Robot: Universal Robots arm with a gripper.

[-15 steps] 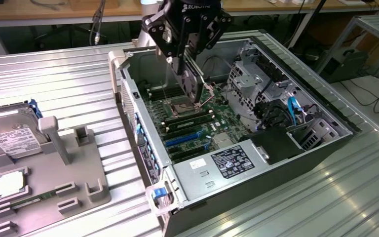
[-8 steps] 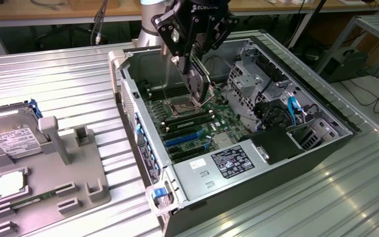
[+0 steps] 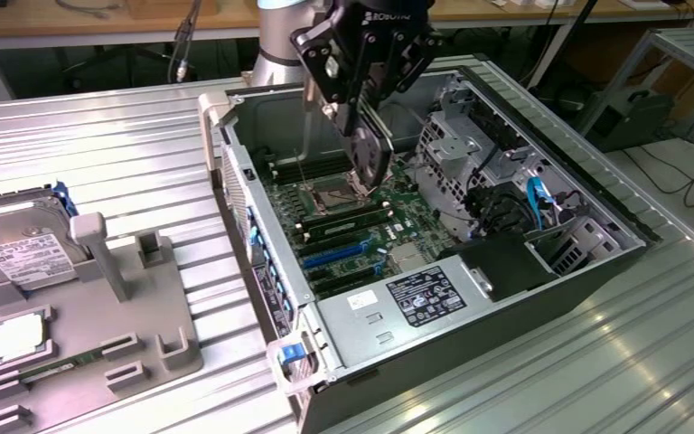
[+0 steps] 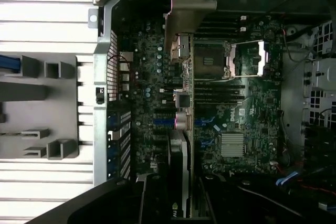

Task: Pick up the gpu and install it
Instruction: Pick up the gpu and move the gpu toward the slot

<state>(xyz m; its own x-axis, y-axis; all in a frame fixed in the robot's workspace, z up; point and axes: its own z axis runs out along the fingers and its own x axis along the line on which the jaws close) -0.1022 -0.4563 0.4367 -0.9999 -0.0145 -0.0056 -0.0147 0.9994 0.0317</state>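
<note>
Exterior view: pincer point(image 3: 354, 116) grips gpu point(image 3: 371, 163) (upright).

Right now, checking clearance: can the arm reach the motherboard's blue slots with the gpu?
Probably yes: the case lies open, the pincer holds the gpu above the motherboard, and nothing covers the blue slots.

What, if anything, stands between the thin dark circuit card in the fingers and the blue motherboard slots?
Nothing visible. The gripper holds the thin dark circuit card upright above the green motherboard in the open grey computer case; the long blue slots lie uncovered.
</note>
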